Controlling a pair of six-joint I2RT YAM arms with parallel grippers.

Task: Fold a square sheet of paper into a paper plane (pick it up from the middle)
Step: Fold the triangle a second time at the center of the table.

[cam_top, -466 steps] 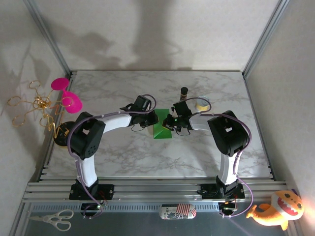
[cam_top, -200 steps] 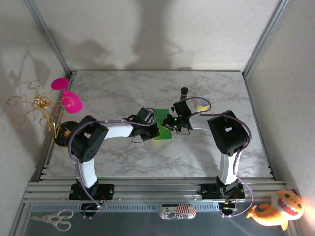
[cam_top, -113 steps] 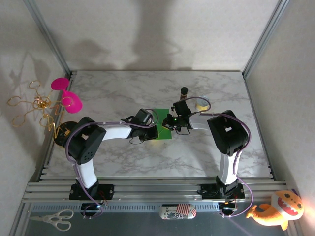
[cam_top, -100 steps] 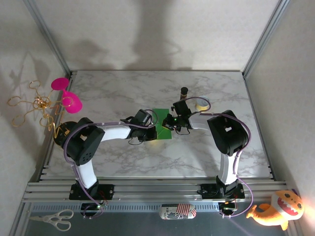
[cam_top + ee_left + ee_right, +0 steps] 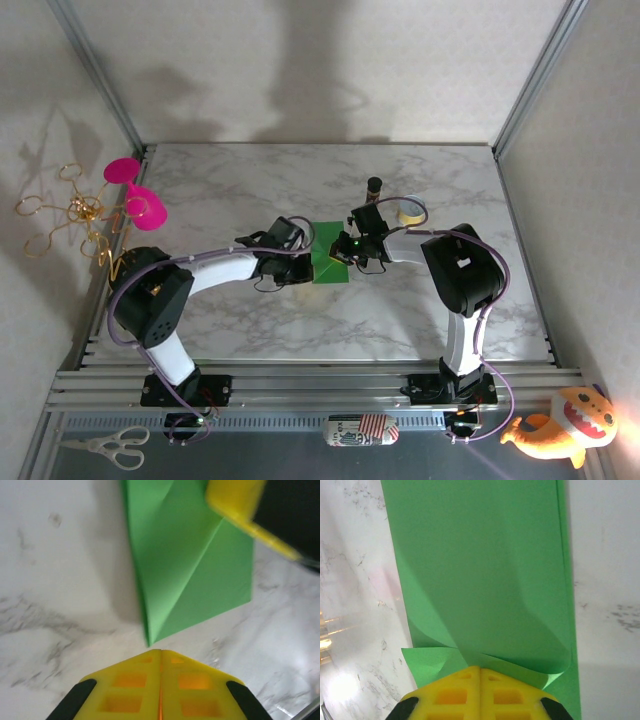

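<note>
Both my hands are closed: right hand (image 5: 480, 670) pinches the paper (image 5: 480, 570) by its edge; left hand (image 5: 161, 652), empty, sits just off its pointed corner, crease running away.

Paper (image 5: 190, 565) between left pincer (image 5: 161, 652), right pincer (image 5: 480, 669)

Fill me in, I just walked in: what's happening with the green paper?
Two arms are folding it. The sheet of paper lies creased on the marble table. The right gripper, shut, rests on one edge, where it curls up. The left gripper, also shut, sits just off its pointed corner.
</note>
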